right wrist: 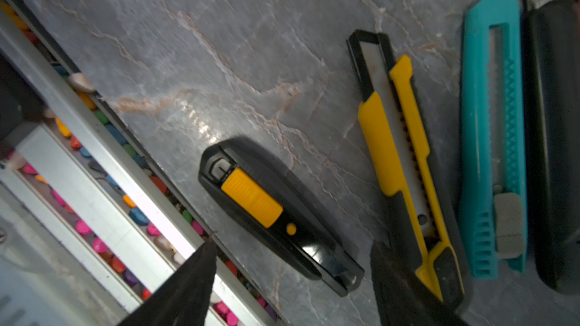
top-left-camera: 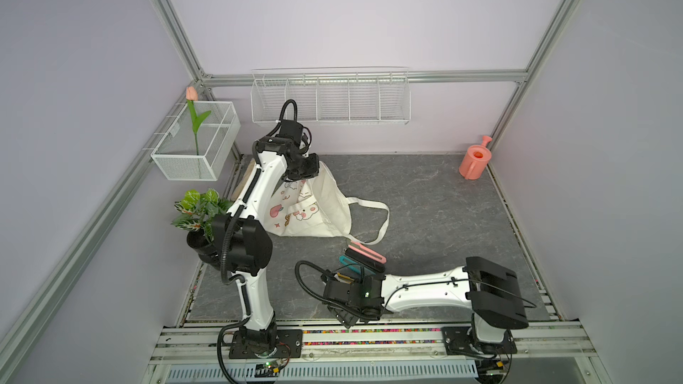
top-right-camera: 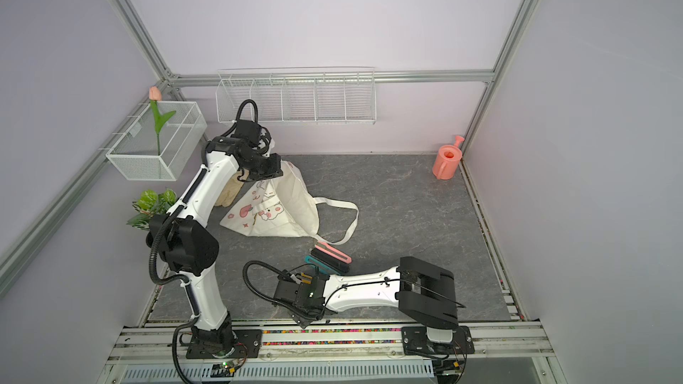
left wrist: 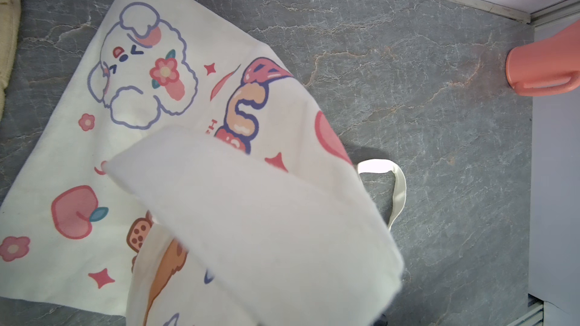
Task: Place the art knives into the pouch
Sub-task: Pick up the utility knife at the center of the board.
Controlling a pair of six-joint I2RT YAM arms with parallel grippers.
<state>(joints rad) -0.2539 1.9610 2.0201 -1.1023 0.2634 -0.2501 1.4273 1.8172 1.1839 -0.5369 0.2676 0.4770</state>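
one pouch (left wrist: pixel 251 208) fold blurred, right fingers (right wrist: pixel 185 290) cropped

Watering can (top-left-camera: pixel 474 162): pink, right of centre.
Wire rack (top-left-camera: pixel 330 99): white, upper centre.
Mesh basket (top-left-camera: pixel 192 164): left, holding 1 tulip (top-left-camera: pixel 191 93).
Potted plant (top-left-camera: pixel 199 208): below basket.

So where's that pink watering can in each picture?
Both top views: pink watering can in the far right corner.
Left wrist: cut off at the picture's edge.
Right wrist: not in it.
Shared landmark: the grey marbled tabletop, in all four.
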